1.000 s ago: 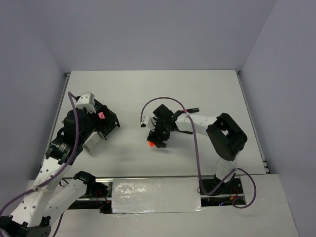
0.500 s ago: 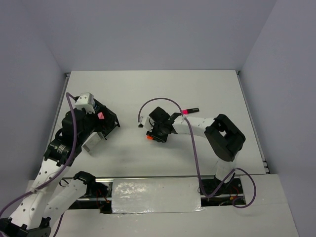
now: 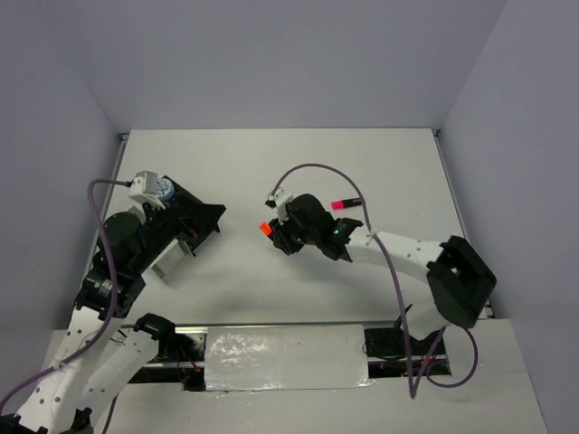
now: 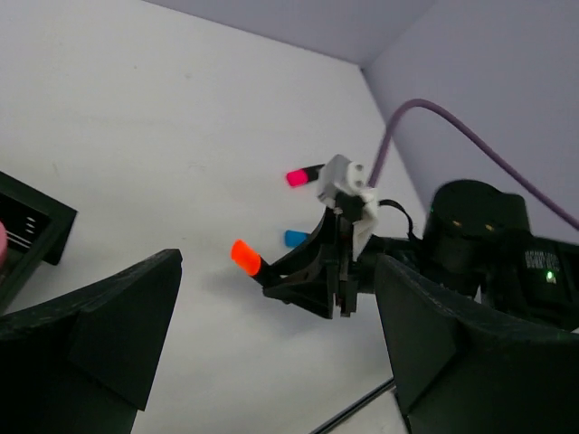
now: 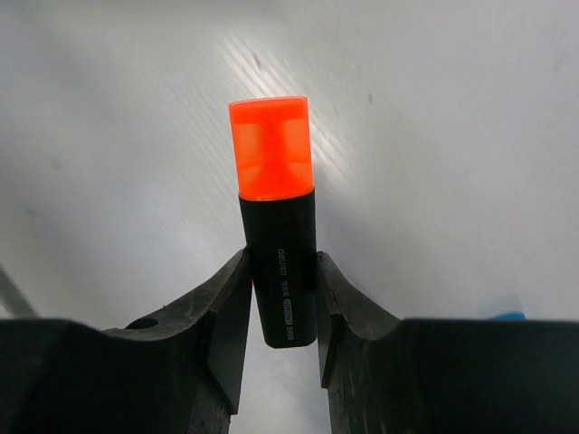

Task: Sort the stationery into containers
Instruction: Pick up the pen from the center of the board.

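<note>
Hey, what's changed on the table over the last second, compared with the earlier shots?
The right gripper closed its jaws on the orange-capped marker, picked it up and carried it away from the bases and slightly left. The left arm shifted a little, and the left gripper stayed open. The pink-capped marker did not move.

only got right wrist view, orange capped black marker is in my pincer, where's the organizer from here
observer: the black and white-grey desk organizer sits left of the right pincer, partly under the left arm
operator: other markers out there
observer: a pink-capped black marker lies farther back, right of the right pincer
operator: left pincer busy
observer: no, the left pincer is wide open, holding nothing
</note>
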Controlling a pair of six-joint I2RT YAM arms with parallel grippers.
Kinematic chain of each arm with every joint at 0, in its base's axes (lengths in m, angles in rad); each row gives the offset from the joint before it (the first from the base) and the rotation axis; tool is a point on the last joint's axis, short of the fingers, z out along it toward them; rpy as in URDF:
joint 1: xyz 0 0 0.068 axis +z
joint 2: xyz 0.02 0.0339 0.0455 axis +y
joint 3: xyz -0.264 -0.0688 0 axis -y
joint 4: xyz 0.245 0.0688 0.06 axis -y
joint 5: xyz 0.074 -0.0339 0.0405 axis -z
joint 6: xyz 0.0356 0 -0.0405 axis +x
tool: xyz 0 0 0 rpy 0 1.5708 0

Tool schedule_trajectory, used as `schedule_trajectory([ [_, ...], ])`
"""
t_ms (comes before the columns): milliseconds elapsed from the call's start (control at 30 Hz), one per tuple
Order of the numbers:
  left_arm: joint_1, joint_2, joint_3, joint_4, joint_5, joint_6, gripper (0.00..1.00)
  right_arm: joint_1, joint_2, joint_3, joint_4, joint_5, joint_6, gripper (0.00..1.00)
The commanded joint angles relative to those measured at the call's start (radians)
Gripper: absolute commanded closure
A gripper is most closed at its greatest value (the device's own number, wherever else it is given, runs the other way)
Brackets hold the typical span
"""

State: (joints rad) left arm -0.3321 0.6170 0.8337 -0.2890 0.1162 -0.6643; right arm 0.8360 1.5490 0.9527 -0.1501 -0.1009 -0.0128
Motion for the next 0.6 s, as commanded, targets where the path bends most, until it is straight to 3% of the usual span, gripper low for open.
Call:
schedule_trajectory([
  [0,-0.001,-0.042,-0.068,0.18,-0.009,-0.239,0.01,0.104,-0.153,-0.051,0.297,0.099,0.238,1.0],
  [233,-0.002,0.012,-0.064,0.238,0.023,-0.299,0.01,0.212,-0.197,0.018,0.323,0.222,0.356,1.0],
  [567,-0.004,0.084,-0.088,0.241,0.071,-0.288,0.09,0.252,-0.211,0.06,0.356,0.285,0.33,1.0],
])
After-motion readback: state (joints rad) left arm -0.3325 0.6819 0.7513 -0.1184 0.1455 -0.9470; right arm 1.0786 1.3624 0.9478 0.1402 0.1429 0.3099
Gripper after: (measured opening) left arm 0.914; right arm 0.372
